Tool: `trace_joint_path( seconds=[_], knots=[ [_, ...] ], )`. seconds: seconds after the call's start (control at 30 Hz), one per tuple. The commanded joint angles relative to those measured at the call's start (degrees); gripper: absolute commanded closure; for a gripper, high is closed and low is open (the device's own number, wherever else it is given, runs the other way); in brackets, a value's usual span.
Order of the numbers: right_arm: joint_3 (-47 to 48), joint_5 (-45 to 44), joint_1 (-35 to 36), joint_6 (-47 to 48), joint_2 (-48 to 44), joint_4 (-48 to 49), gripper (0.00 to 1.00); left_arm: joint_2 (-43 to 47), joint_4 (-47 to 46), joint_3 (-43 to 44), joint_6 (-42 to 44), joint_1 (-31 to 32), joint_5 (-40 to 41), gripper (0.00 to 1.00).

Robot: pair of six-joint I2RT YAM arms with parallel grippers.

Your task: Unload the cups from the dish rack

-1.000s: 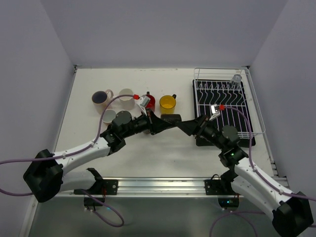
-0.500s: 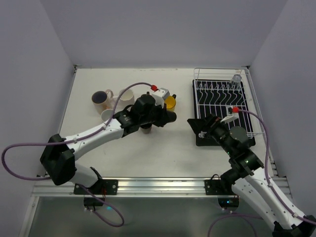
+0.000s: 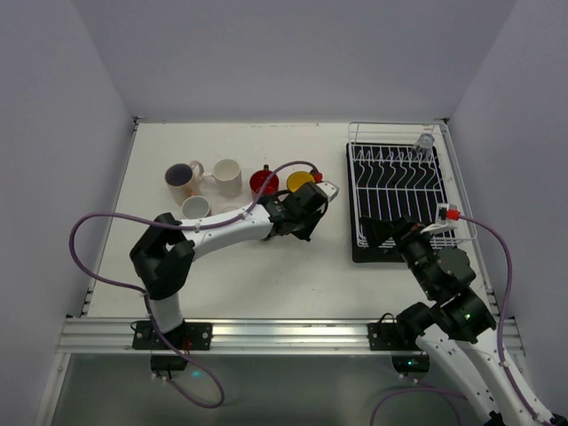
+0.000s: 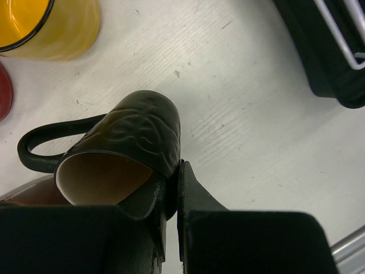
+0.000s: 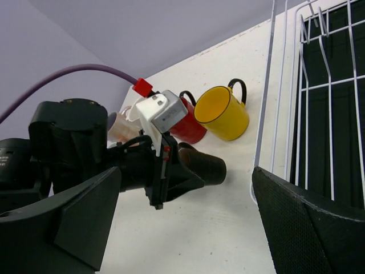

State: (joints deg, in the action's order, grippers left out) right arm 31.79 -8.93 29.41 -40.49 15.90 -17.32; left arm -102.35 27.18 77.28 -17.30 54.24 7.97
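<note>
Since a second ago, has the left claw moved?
Yes. The left claw, gripping the black cup, has moved down, toward the table.

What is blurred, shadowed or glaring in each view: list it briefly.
Left wrist: black mug and table sharp, the left gripper's fingers a dark, soft mass. Right wrist: yellow mug crisp, the right gripper's fingers dark in both lower corners. Top external: even light, faint shadows, no glare.

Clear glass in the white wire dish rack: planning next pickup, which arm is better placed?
Right: the right gripper is open, empty, by the wire rack; the left gripper is shut on a black embossed mug.
</note>
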Motion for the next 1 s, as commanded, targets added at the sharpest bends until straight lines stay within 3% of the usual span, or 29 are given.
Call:
trace_joint_path(
  seconds=[0.0,0.27,0.3,0.33,0.43,0.73,0.97],
  knots=[
    [1.70,-2.41,0.03,1.47,-0.87,-1.84,0.01,-2.32,2.79,3.67,2.80,0.61,5.56,1.00],
    [1.17,-3.11,0.03,1.82,-0.70,-1.84,0.01,-6.46,4.02,5.16,3.68,1.40,9.42,0.97],
    [1.08,-3.29,0.03,1.73,-0.70,-1.84,0.01,-6.64,4.46,5.34,3.76,1.66,10.22,0.94],
    [0.91,-3.29,0.03,1.73,-0.70,-1.84,0.01,-6.81,4.64,5.52,4.03,1.92,10.92,0.82],
    [0.73,-3.64,-0.05,1.73,-0.35,-1.84,0.01,-7.08,5.08,5.96,4.12,2.01,11.63,0.68],
    [2.39,-5.48,0.03,2.78,1.76,-1.84,0.01,-4.97,5.52,6.84,4.03,2.27,12.33,0.48],
    [6.87,-13.20,0.03,6.91,9.48,-2.54,0.08,5.63,4.90,7.45,5.08,2.36,19.97,0.30]
  ],
)
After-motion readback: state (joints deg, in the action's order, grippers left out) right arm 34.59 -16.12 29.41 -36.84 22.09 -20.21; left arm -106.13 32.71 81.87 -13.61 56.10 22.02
